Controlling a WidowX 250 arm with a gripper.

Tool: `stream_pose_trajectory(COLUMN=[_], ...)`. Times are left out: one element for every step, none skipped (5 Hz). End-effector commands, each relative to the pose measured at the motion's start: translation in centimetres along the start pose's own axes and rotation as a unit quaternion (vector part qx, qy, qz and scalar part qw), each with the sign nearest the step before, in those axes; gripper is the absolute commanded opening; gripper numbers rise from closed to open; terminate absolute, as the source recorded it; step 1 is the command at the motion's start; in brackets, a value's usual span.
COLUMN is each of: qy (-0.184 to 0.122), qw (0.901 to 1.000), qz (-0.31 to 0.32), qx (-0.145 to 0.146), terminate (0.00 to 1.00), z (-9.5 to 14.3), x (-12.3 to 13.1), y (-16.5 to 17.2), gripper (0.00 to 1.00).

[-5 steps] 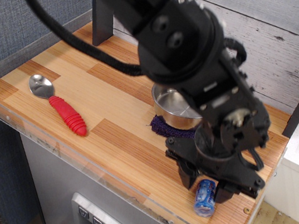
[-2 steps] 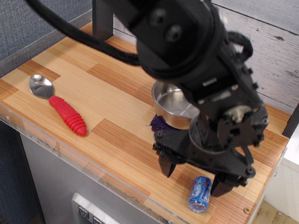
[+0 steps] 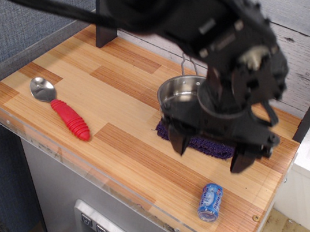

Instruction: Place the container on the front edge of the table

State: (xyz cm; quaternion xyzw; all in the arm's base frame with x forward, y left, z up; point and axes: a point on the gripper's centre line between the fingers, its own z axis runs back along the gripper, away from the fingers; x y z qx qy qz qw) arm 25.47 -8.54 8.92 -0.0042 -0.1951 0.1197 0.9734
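Observation.image shows the worktop (image 3: 129, 94) with the arm risen above it: a second ago the claw (image 3: 211, 152) was down low, straddling the can, and now it has lifted clear and hangs over the purple cloth (image 3: 209, 145), its two fingers spread wide and holding nothing. The steel pan (image 3: 177, 94) sits on the cloth behind it, more of it in view than before. The spoon (image 3: 62, 110) with its red handle lies well apart at the left, unmoved. The can (image 3: 210, 201) lies on its side near the front rim at the right, apart from the claw, roughly where it lay a moment earlier. I judge the release done and the placing all but finished; only the arm's withdrawal seems left.
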Motion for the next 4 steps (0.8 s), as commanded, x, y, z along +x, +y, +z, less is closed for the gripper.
stream_pose_trajectory(qy=[-0.04, -0.04, -0.04, -0.04], qw=[0.9987, 0.9987, 0.9987, 0.9987], qz=[0.012, 0.012, 0.012, 0.012], qx=[-0.028, -0.028, -0.028, -0.028], terminate=[0.0, 0.0, 0.0, 1.0], z=[3.48, 3.48, 3.48, 3.48], x=[0.94, 0.94, 0.94, 0.94], y=[0.98, 0.98, 0.98, 0.98], gripper=[1.0, 1.0, 1.0, 1.0])
